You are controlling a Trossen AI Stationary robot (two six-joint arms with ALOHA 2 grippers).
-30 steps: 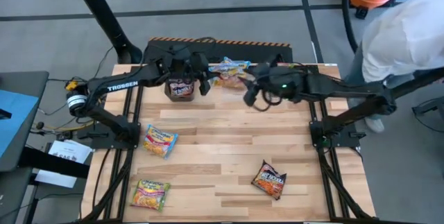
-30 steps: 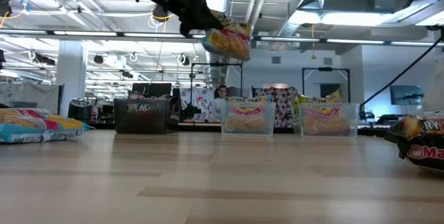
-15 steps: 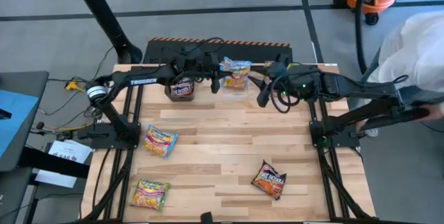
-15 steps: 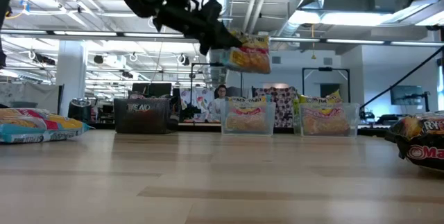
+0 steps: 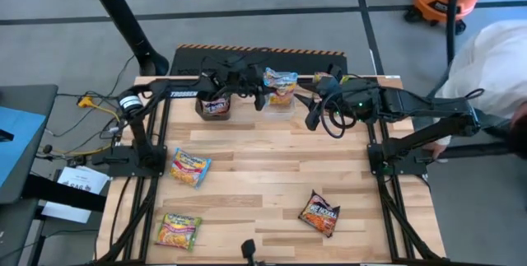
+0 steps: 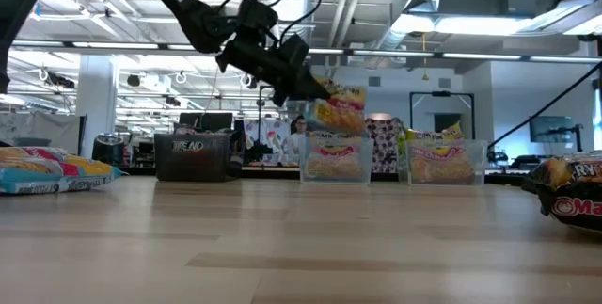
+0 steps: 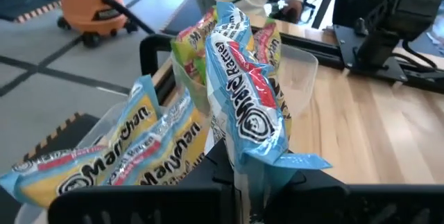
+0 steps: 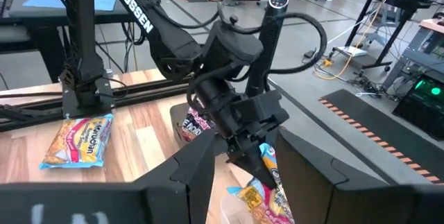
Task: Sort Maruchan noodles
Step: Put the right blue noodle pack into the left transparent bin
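Note:
My left gripper (image 5: 257, 95) is shut on a blue-edged Maruchan packet (image 5: 280, 84), hanging over the clear tub (image 5: 281, 108) at the table's far edge. In the low view this packet (image 6: 340, 106) hovers just above that tub (image 6: 334, 165). More blue-edged packets (image 7: 118, 151) lie in the tub below. My right gripper (image 5: 317, 119) is open and empty, in the air to the right of the tub. Three loose packets lie flat on the table: blue-edged (image 5: 190, 167), green-edged (image 5: 179, 230) and maroon (image 5: 319, 213). My left gripper pinches the blue-edged packet by one sealed end (image 7: 258, 165) between its two fingers. The fingers slant down from the table's left side. The packet is lifted clear and stands out beyond the fingertips, its free end (image 7: 229, 19) farthest from them.
A black box (image 5: 216, 105) with maroon packets stands left of the clear tub. A second clear tub (image 5: 326, 80) with green-edged packets stands to its right. A person in white (image 5: 494, 52) is beyond the table's right side. The middle of the table is bare wood.
My left gripper has carried the blue-edged packet toward the table's right edge and down, from high in the air to just above the clear tub. My right gripper has drawn back a little toward the right edge.

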